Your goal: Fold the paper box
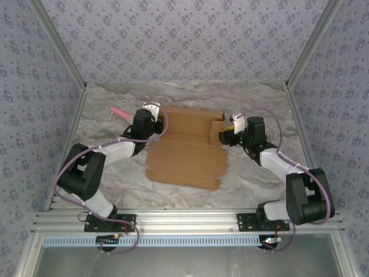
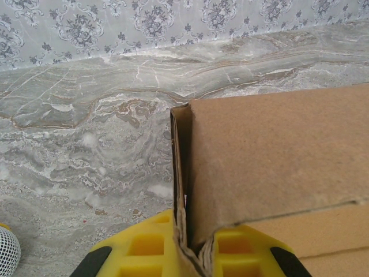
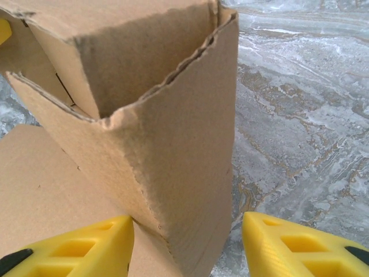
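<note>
Centrally on the marble table (image 1: pixel 259 179) sits the paper box (image 1: pixel 187 150), its side walls raised. Your left gripper (image 2: pixel 193 245) pinches the left wall, and a hard pull may tear that edge. Your right gripper (image 3: pixel 187 245) has its fingers spread astride the right corner, so that wall could spring flat. Both wrist views show the fingertips, and the locking tabs are hard to make out.
</note>
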You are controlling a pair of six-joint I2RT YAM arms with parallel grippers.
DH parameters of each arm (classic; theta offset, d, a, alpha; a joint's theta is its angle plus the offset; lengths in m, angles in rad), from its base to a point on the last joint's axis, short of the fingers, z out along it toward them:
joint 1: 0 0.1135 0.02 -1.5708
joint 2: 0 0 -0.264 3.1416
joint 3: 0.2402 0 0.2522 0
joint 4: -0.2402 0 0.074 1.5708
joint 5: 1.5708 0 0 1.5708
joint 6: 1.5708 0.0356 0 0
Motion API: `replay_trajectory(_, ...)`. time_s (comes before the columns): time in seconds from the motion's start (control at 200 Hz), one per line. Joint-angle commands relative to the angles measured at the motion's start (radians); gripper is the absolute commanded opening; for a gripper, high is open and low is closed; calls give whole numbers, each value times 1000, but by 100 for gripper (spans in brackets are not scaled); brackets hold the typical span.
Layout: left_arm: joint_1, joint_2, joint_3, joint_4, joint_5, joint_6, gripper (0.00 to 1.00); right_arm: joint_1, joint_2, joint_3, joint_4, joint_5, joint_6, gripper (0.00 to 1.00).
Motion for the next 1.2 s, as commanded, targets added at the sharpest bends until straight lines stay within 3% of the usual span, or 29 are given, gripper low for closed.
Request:
replay_trajectory(0.0, 4, -31, 17, 14, 37, -13, 3, 28, 5, 21, 55, 86, -14, 54)
replay_trajectory(0.585, 4, -20, 21, 17, 50, -17, 3, 153, 76, 38, 169, 368, 40, 53)
replay_trajectory(0.919, 3, -17, 22, 17, 54, -19, 3, 225, 172, 92, 174, 550, 128, 42)
replay_trajectory(1.194, 3, -14, 21, 14, 54, -21, 3, 291, 247, 194, 29, 844, 282, 29)
